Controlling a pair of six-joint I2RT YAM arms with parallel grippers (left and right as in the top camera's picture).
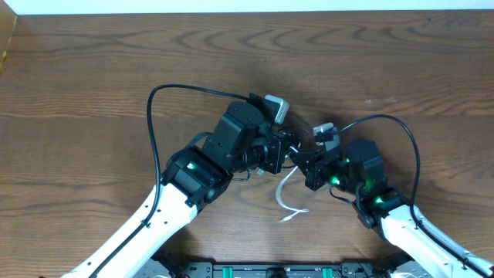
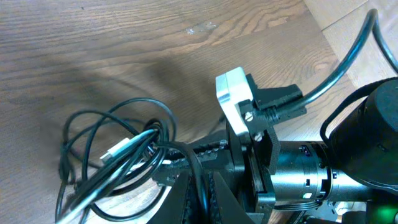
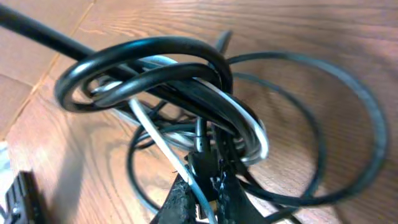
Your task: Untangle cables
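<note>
The dark ribbed tips of the right gripper (image 3: pixel 202 184) are sitting closest to the lens in the right wrist view, pinching shut on a low strand of the black cable (image 3: pixel 155 59), with a pale strand running down just beside them. The left gripper (image 2: pixel 200 188) is likewise clamping closed on the black cable where several loops are bunching at its tips. Both arms are thus holding one tangle between them near the middle of the wooden table (image 1: pixel 77 77). By my reading, the pulling-apart step is just beginning and the knot is not yet loosening. The next move is probably calling for the grippers to draw apart slowly while watching which loop is tightening rather than slipping free. The black cable is thin, round and glossy, coiling in springy overlapping rings that are catching the light. The white cable (image 1: pixel 281 194) is shorter and duller, trailing out of the bundle in a soft curve onto the table toward the robot's base. A small pale plug (image 2: pixel 117 149) is showing among the loops. The table is looking smooth, brown and strongly grained.
</note>
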